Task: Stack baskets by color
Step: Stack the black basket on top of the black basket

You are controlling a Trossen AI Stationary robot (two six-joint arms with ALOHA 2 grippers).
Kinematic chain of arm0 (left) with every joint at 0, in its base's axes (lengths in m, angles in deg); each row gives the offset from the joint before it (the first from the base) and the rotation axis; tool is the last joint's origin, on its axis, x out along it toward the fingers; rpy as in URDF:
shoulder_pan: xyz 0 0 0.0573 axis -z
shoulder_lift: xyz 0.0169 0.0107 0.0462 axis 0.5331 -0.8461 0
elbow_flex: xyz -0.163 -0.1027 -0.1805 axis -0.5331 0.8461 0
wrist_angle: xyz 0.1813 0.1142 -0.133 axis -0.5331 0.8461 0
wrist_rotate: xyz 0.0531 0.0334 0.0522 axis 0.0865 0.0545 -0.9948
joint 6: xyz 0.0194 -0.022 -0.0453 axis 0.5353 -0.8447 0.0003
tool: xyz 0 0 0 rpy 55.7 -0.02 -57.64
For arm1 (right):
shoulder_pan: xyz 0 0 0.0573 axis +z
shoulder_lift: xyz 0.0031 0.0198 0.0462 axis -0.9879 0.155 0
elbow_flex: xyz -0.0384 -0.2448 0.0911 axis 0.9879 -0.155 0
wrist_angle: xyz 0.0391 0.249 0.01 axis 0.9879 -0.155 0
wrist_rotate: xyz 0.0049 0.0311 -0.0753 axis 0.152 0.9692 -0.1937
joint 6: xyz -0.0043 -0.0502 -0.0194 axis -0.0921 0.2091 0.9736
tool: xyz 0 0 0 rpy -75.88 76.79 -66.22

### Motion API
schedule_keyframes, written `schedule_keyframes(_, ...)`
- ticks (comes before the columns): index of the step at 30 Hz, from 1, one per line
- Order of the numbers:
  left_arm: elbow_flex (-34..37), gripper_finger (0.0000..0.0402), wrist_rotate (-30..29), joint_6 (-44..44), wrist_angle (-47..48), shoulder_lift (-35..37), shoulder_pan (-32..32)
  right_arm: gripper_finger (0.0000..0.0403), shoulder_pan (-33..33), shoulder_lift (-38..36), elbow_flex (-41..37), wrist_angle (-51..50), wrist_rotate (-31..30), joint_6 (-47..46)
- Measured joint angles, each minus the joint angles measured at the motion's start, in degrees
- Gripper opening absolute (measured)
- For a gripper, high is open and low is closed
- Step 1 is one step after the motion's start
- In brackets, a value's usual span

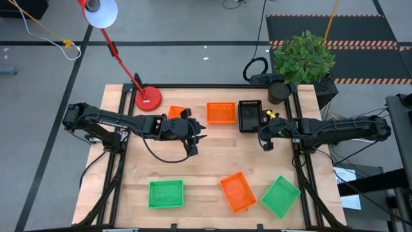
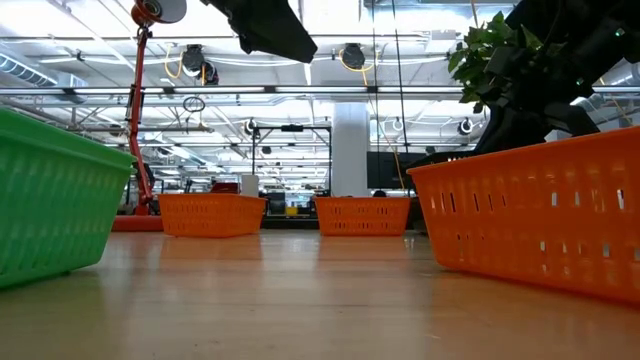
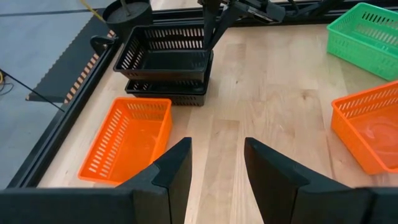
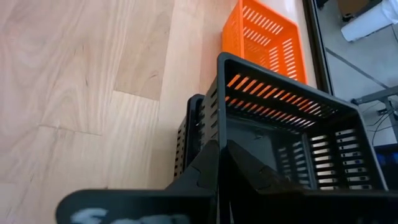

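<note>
No readable writing or brand is seen on any basket or arm; a pale smear on the right wrist housing in the right wrist view cannot be read.

In the high view, the left arm [image 1: 103, 121] is stretched from the left edge toward the centre, high over the table [image 1: 219, 158]. The left gripper [image 1: 196, 136] is seen left of centre, its fingers [image 3: 174, 171] parted and nothing held between them. An orange basket [image 1: 175, 113] is partly hidden just above that arm.

The right arm [image 1: 341, 129] is stretched in from the right edge. The right gripper [image 1: 265, 143] is seen right of centre, just below and right of the black baskets [image 1: 250, 115]. Its fingers are clenched on the rim of the top black basket [image 4: 292, 130], as shown in the right wrist view. In the left wrist view the black baskets are seen nested, the top one tilted.

A second orange basket [image 1: 221, 113] is seen at upper centre, between the first and the black ones. Along the lower edge, a green basket [image 1: 166, 193] lies at lower left, a third orange basket [image 1: 238, 191] at lower centre, and another green basket [image 1: 280, 196] just to its right, tilted.

A red lamp [image 1: 148, 98] stands at the table's upper left, and a plant [image 1: 302, 58] at upper right.
</note>
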Motion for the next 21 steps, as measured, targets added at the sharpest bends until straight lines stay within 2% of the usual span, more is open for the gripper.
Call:
schedule_keyframes(12, 0.0, 0.0147, 0.0, 0.0, 0.0, 0.0, 0.0, 0.0007, 0.0, 0.0, 0.0, 0.0, 0.0, -1.4)
schedule_keyframes(21, 0.0, 0.0147, 0.0, -0.2, 0.0, 0.0, 0.1, 0.0029, 0.0, 0.0, -4.2, 6.1, -0.3, 0.6)
